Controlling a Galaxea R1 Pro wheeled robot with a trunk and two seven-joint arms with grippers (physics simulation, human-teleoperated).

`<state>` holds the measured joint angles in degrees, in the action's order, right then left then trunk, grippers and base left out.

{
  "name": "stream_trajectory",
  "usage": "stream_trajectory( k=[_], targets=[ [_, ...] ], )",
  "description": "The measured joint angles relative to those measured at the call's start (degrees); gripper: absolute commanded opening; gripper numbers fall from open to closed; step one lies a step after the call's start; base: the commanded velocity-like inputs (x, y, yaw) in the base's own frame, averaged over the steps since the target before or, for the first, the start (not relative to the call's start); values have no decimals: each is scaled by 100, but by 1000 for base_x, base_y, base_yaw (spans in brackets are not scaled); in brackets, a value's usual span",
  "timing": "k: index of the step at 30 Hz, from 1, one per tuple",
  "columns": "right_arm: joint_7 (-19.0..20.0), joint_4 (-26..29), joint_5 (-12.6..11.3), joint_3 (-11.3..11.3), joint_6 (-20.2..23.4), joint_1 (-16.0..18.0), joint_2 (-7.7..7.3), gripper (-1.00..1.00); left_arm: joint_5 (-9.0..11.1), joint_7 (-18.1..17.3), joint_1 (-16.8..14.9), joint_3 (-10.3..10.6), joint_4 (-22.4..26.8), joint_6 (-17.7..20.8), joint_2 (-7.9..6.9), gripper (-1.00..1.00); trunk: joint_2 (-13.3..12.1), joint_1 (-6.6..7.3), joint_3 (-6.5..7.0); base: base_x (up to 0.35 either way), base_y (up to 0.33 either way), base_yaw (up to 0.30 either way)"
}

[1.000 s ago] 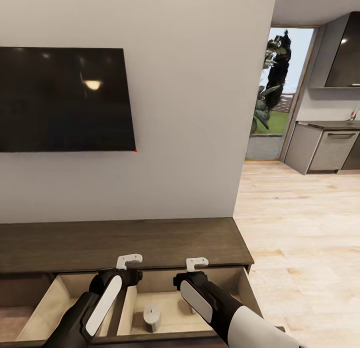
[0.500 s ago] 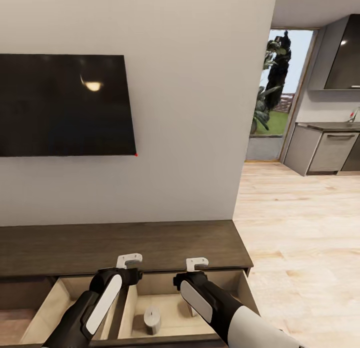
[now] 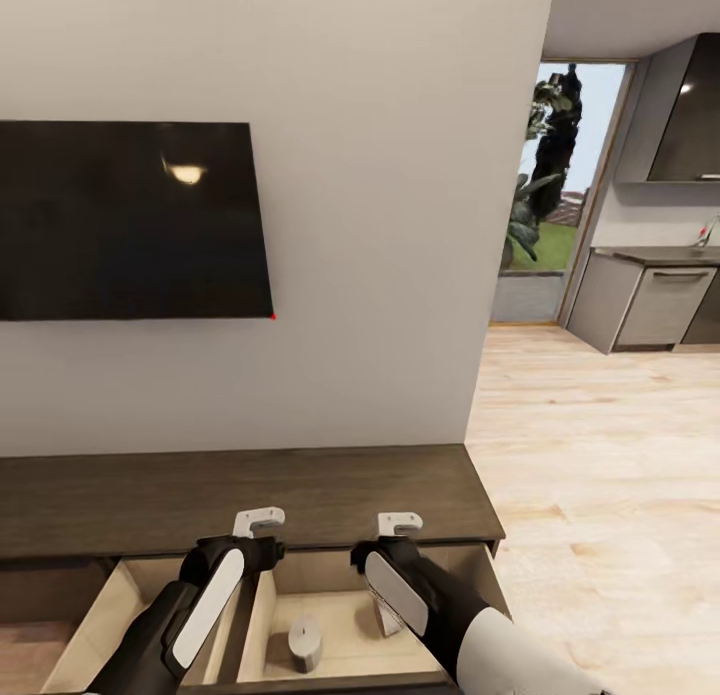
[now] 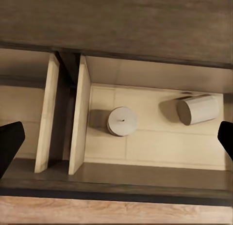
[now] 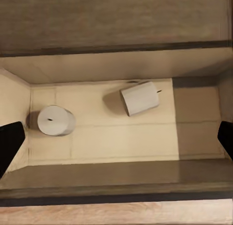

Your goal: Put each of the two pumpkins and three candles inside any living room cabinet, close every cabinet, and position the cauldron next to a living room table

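Head view: both arms hang over the open drawer at the right end of the cabinet (image 3: 250,490), which stands below a dark television (image 3: 130,220) on the wall. The left gripper (image 3: 258,522) and right gripper (image 3: 398,523) sit above the drawer's back edge; from here I cannot tell how wide their fingers stand. One candle (image 3: 304,642) stands upright on the drawer floor, below and between the two arms, and a second (image 3: 388,615) is partly hidden behind the right forearm.

Left wrist view: the dark fingertips show at opposite edges, spread wide with nothing between them. Below lie the upright candle (image 4: 121,120) and the tipped one (image 4: 196,109), near each other but apart, both in the compartment beside the pale divider (image 4: 80,118).

Right wrist view: its fingertips also stand spread and empty. The tipped candle (image 5: 140,98) lies on its side almost under this hand; the upright one (image 5: 56,120) stands by the drawer's side wall.

With two candles in, the likely step is lifting clear to fetch the rest. Raise both hands straight up before turning, so no finger clips the drawer front or rolls the tipped candle.
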<state>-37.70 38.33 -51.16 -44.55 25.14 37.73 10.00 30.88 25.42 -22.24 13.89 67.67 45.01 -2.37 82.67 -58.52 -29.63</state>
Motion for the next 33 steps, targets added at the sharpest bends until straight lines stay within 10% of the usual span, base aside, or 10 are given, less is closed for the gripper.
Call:
stream_trajectory(
  k=[5,13,33],
  targets=[
    [-5,-10,50,733,6,-1,-134,100,-12,9,2,-1,-230,-10,18,100,-201,110,90,0,0,0],
    [5,-68,68,992,-272,-309,-819,100,-69,3,5,-34,-1103,-483,-70,100,-522,285,233,0,0,0],
    [22,-874,90,967,-1948,-756,-890,100,-73,-14,5,91,-2563,-1941,-53,100,-1324,725,593,0,0,0]
  ],
)
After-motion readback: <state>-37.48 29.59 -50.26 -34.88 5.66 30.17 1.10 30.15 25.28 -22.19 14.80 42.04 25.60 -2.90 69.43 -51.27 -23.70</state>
